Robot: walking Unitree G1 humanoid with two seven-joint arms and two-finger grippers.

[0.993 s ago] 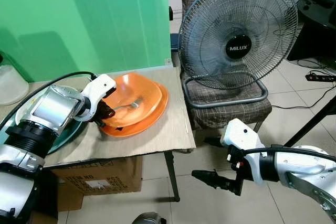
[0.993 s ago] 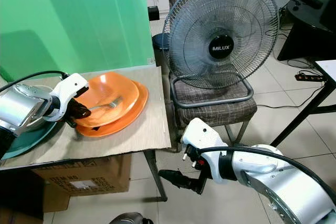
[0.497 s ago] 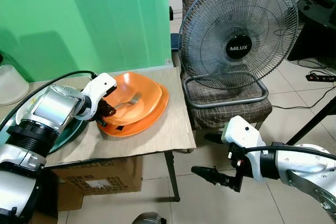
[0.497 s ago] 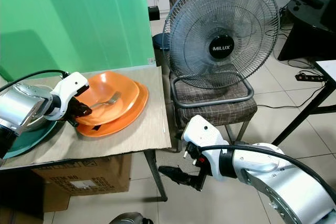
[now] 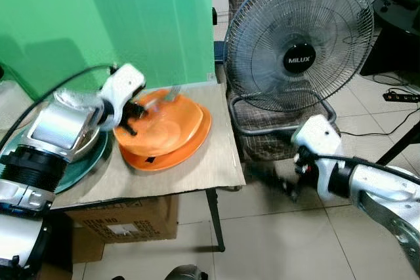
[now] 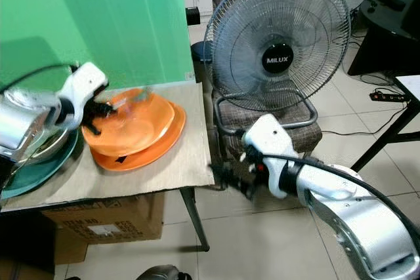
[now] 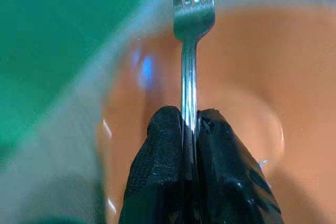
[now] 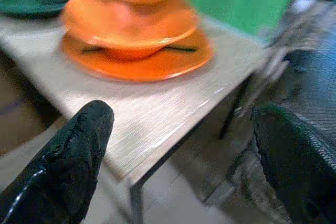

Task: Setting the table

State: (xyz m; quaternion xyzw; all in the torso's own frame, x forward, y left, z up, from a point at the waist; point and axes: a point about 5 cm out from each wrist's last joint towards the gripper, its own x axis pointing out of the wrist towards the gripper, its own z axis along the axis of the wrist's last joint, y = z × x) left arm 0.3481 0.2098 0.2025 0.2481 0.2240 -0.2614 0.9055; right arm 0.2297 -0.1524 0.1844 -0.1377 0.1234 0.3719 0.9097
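My left gripper (image 5: 133, 110) is shut on the handle of a silver fork (image 7: 191, 51), and holds it up over the orange bowl (image 5: 165, 124). The fork's tines point away from the fingers (image 7: 164, 145). The bowl sits on an orange plate (image 5: 194, 145) on the small table (image 5: 213, 165). My right gripper (image 5: 286, 185) is blurred beside the table's right edge, somewhat above tabletop height. In the right wrist view its fingers (image 8: 68, 166) stand wide open with nothing between them, facing the plate (image 8: 142, 64).
A teal plate (image 5: 88, 162) with a metal bowl (image 5: 84, 141) lies at the table's left. A large standing fan (image 5: 298, 37) sits on a chair (image 5: 289, 129) right of the table. A cardboard box (image 5: 118, 218) stands under the table. Behind is a green wall.
My left gripper has lifted the fork up out of the orange bowl. My right arm has risen a little toward the table's right edge.
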